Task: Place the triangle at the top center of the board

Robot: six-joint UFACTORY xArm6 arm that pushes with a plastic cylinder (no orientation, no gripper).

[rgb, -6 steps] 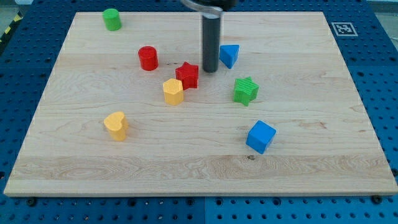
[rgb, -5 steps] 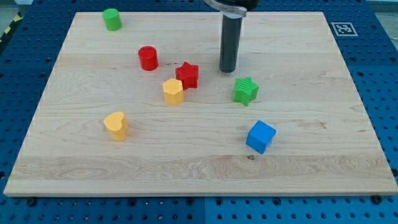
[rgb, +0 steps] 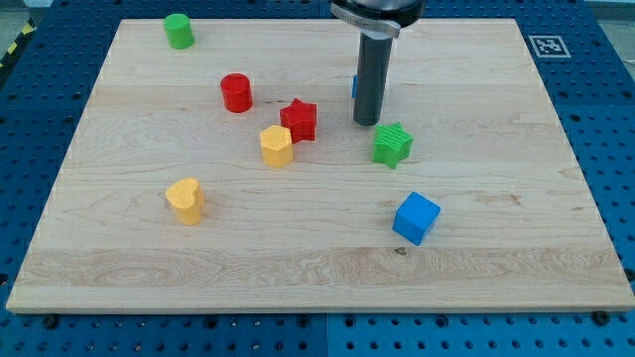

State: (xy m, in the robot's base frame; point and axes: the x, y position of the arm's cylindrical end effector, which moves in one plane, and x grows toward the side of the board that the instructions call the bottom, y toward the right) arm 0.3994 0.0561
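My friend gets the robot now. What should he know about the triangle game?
My tip is on the board, just above and left of the green star and right of the red star.
The blue triangle is almost hidden behind the rod; only a sliver shows at its left edge.
Done: nothing yet; the triangle sits well below the top edge.
Left: push it up toward the view's top, to the top center.

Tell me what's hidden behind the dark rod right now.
Only a thin blue sliver shows at the rod's left edge, probably the blue triangle; the rod covers the rest, so its shape can't be confirmed. My tip sits just up-left of the green star.
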